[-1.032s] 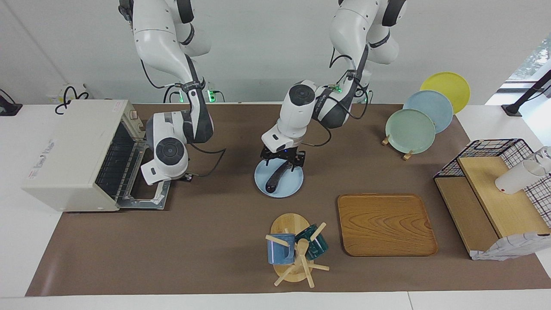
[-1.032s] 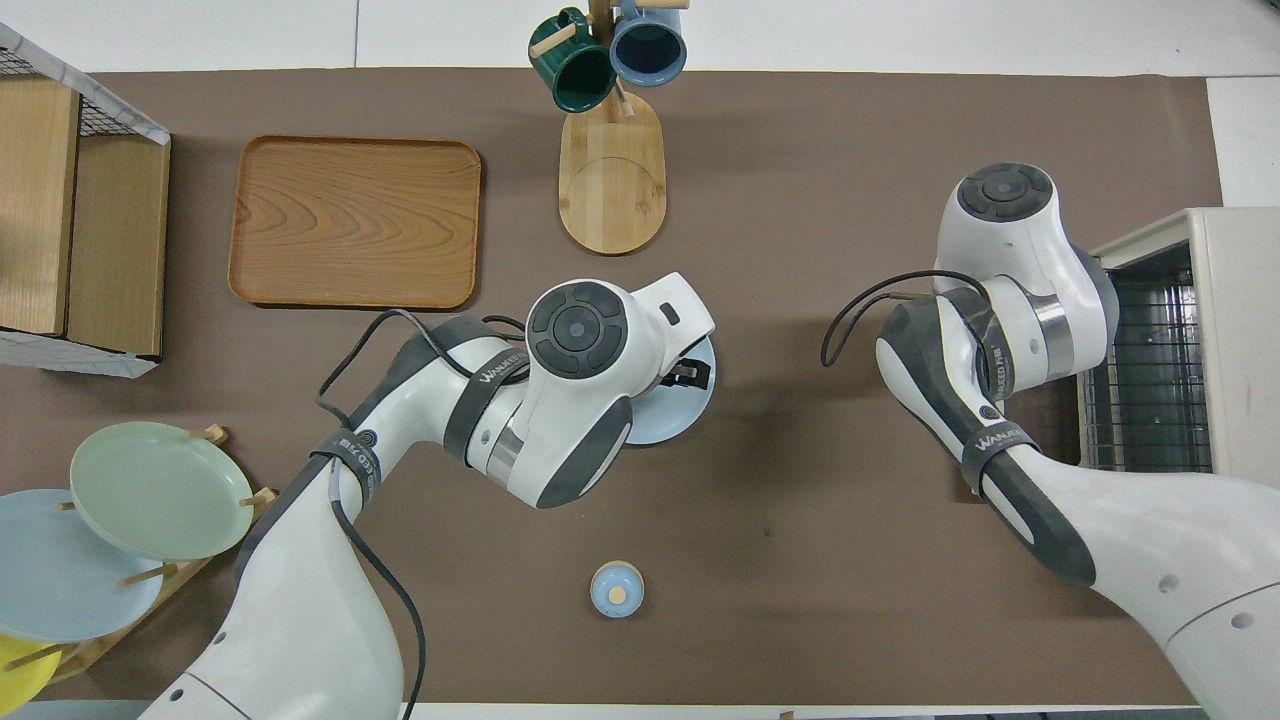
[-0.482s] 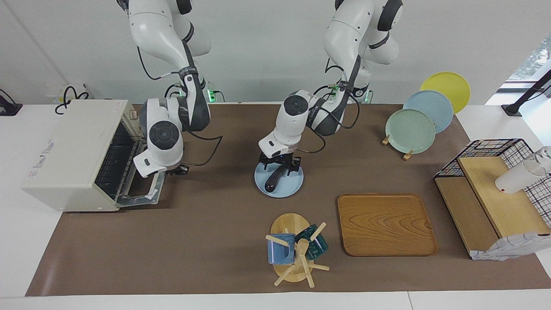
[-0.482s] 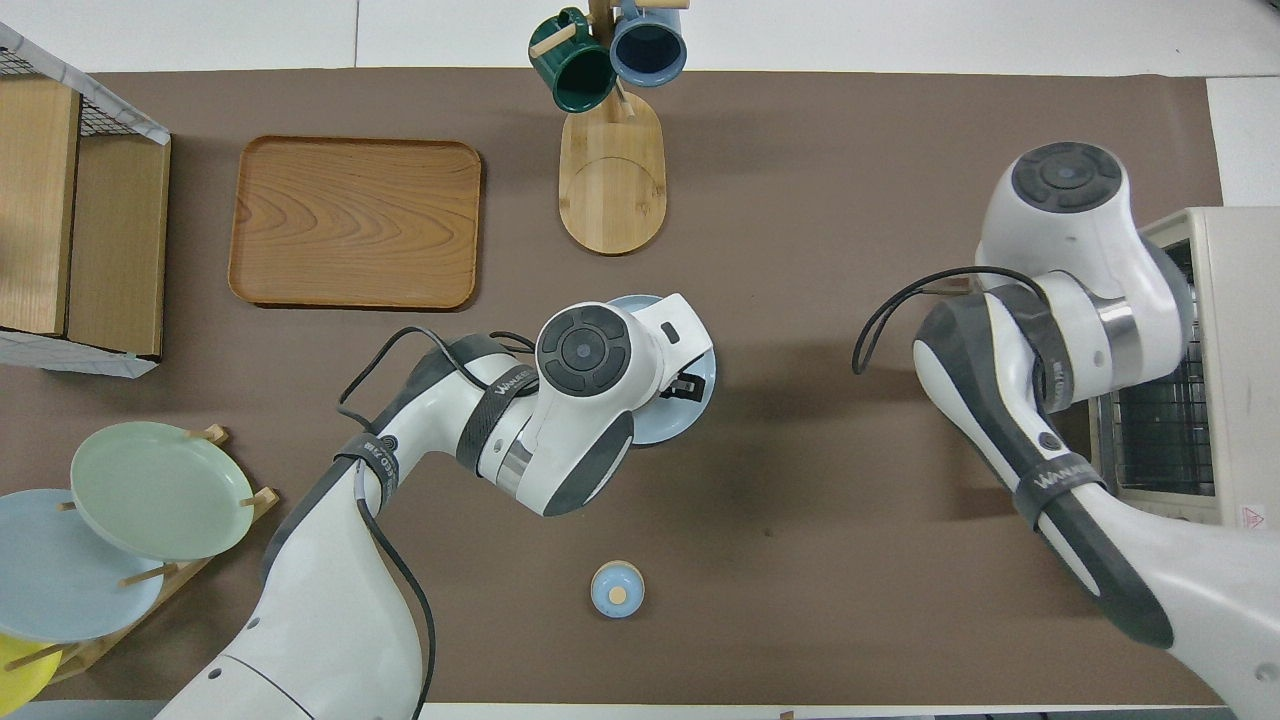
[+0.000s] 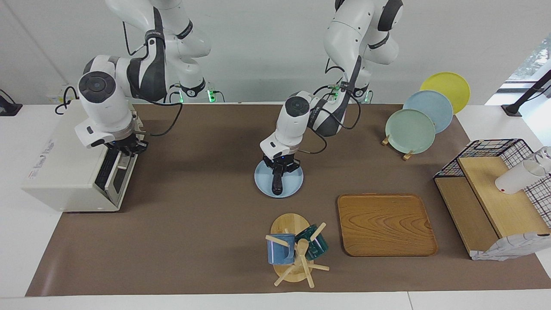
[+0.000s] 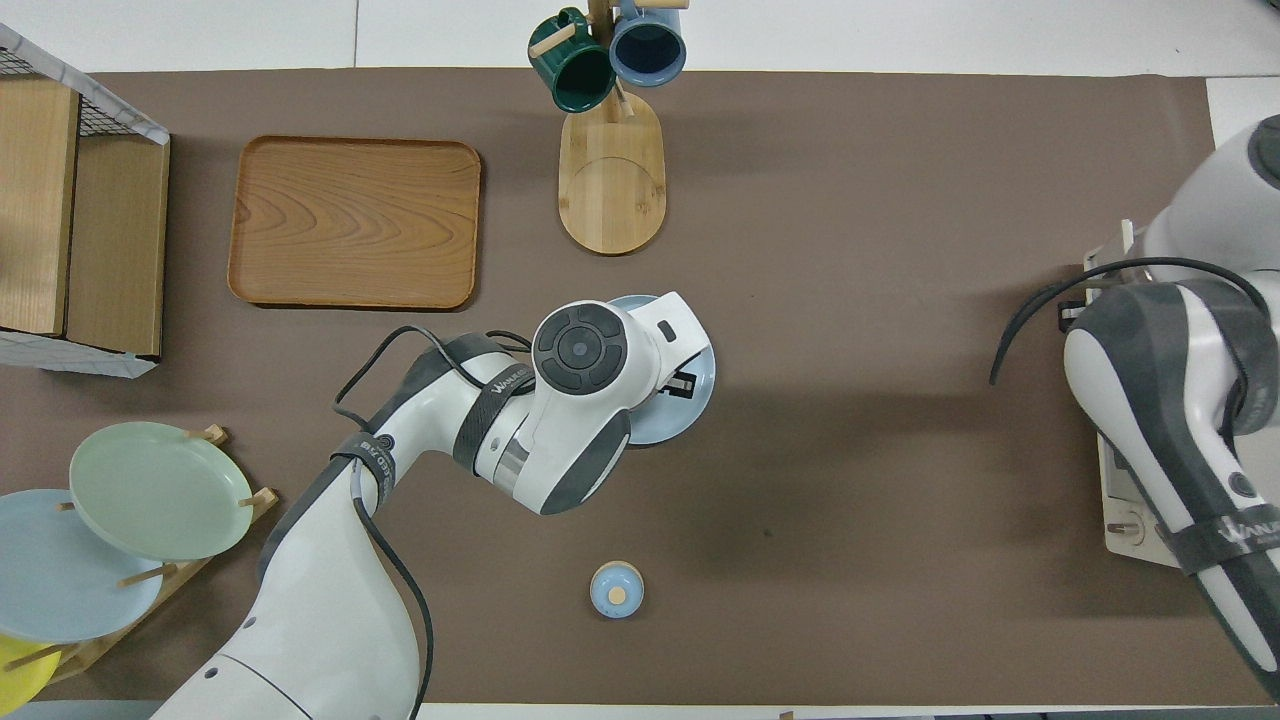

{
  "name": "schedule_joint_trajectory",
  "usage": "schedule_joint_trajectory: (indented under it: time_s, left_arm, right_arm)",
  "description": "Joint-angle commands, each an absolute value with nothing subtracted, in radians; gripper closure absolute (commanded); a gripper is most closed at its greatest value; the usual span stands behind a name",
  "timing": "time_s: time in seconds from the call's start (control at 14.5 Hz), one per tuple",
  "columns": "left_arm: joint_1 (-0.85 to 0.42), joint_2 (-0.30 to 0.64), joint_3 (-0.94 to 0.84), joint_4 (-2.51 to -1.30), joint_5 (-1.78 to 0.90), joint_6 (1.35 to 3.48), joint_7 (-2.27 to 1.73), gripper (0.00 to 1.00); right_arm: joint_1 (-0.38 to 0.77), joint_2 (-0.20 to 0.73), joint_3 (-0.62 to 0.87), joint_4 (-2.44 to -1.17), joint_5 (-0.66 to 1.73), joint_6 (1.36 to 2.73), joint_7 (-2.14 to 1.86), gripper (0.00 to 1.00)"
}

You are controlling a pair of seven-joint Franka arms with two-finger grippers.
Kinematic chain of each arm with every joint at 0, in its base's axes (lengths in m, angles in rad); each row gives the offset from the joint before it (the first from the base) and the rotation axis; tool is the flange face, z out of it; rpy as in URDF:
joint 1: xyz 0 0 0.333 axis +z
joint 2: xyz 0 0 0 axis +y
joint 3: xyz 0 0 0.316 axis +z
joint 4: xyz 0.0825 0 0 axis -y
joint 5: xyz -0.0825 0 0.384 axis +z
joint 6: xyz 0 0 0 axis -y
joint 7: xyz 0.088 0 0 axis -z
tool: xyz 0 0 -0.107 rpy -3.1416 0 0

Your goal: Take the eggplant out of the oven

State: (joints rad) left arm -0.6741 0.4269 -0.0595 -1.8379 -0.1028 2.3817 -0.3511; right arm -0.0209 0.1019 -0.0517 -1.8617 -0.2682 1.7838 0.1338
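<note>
Eggplant (image 5: 277, 182) lies on pale blue plate (image 5: 292, 187) near desk (image 5: 206, 224) centre, w/ left end effector (image 5: 280, 168) low over it, fingers clenched on its upper end. Oven (image 5: 64, 172) sits at right arm's desk edge, door nearly closed; right end effector (image 5: 128, 148) at door's top edge, grip state can't tell.

The white bench (image 5: 17, 241), covered by a brown mat (image 5: 193, 241), is carrying a boxy cream-white toaster oven (image 5: 64, 168) at the right arm's end. A round light-blue plate (image 5: 262, 183) is sitting mid-mat, with a wooden mug stand (image 5: 290, 226) and a rectangular wooden tray (image 5: 385, 224) lying farther from the robots. A wooden plate rack (image 5: 407, 155), a wire-and-wood shelf (image 5: 486, 202) and a small blue knobbed lid (image 6: 616, 589) are also resting there.
</note>
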Motion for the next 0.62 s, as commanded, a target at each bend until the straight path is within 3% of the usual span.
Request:
schedule_joint_trajectory:
  time_s: [0.0,0.14,0.28,0.34,0.41,0.48,0.55]
  left_arm:
    - [-0.651,0.400,-0.052,-1.830,-0.109,2.344,-0.350,1.00]
    - [-0.612,0.371,-0.054,-1.795,-0.112,2.271,-0.347,1.00]
    - [-0.539,0.321,-0.055,-1.778,-0.123,2.202,-0.338,1.00]
    - [-0.494,0.311,-0.057,-1.757,-0.126,2.166,-0.336,1.00]
    - [-0.456,0.316,-0.057,-1.714,-0.129,2.126,-0.336,1.00]
    - [-0.425,0.330,-0.057,-1.666,-0.132,2.091,-0.334,1.00]
    - [-0.387,0.343,-0.057,-1.642,-0.140,2.077,-0.331,1.00]
  right_arm:
    - [-0.047,0.088,-0.046,-1.878,-0.250,1.784,0.088,0.72]
    - [-0.061,0.068,-0.048,-1.843,-0.162,1.760,0.083,0.63]
    - [-0.060,0.064,-0.048,-1.769,-0.114,1.686,0.083,0.44]
    - [-0.058,0.054,-0.046,-1.744,-0.101,1.666,0.083,0.30]
    - [-0.058,0.039,-0.046,-1.741,-0.085,1.667,0.083,0.10]
    - [-0.054,0.028,-0.046,-1.740,-0.059,1.670,0.083,0.00]
    - [-0.051,0.015,-0.045,-1.740,-0.046,1.671,0.083,0.00]
